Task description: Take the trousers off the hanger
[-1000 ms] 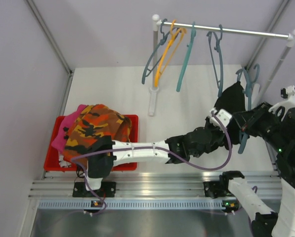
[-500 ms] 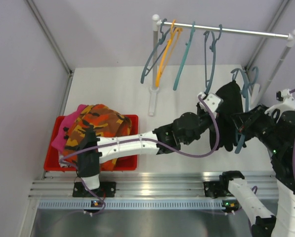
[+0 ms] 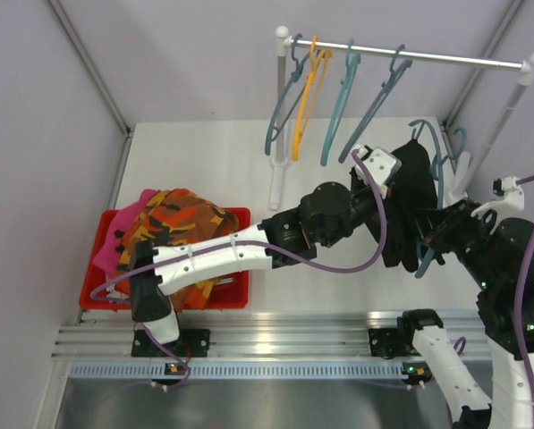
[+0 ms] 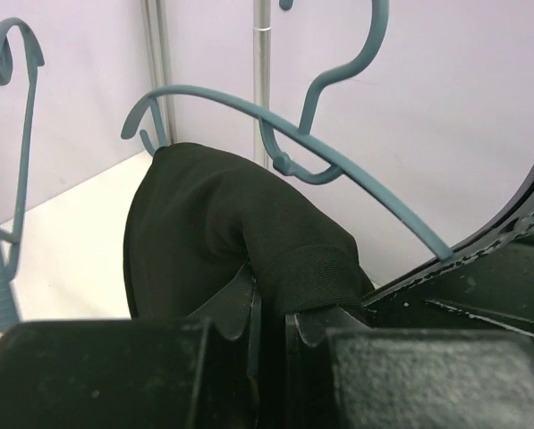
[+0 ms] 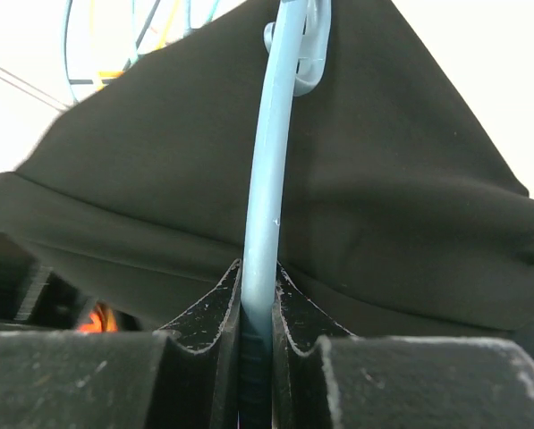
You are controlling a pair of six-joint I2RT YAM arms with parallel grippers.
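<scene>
The plain black trousers (image 3: pixel 411 210) hang over a teal hanger (image 3: pixel 425 258) at the right, below the rail. My left gripper (image 3: pixel 397 183) is shut on the trousers' ribbed edge (image 4: pixel 311 268), which runs down between its fingers. In the left wrist view the hanger's arc (image 4: pixel 338 165) passes above the cloth. My right gripper (image 3: pixel 436 235) is shut on the hanger's bar (image 5: pixel 268 206), with the black cloth (image 5: pixel 410 197) draped right behind it. Orange camouflage trousers (image 3: pixel 173 228) and pink trousers (image 3: pixel 113 243) lie heaped at the left.
A red bin (image 3: pixel 240 268) at the near left holds the heaped garments. A metal rail (image 3: pixel 428 57) on two posts carries bare teal hangers (image 3: pixel 338 107) and an orange hanger (image 3: pixel 304 89). Grey walls close in on the left and right.
My left arm has moved up, drawing the black trousers with it. The held hanger has tilted, and the bare hangers on the rail have swung.
</scene>
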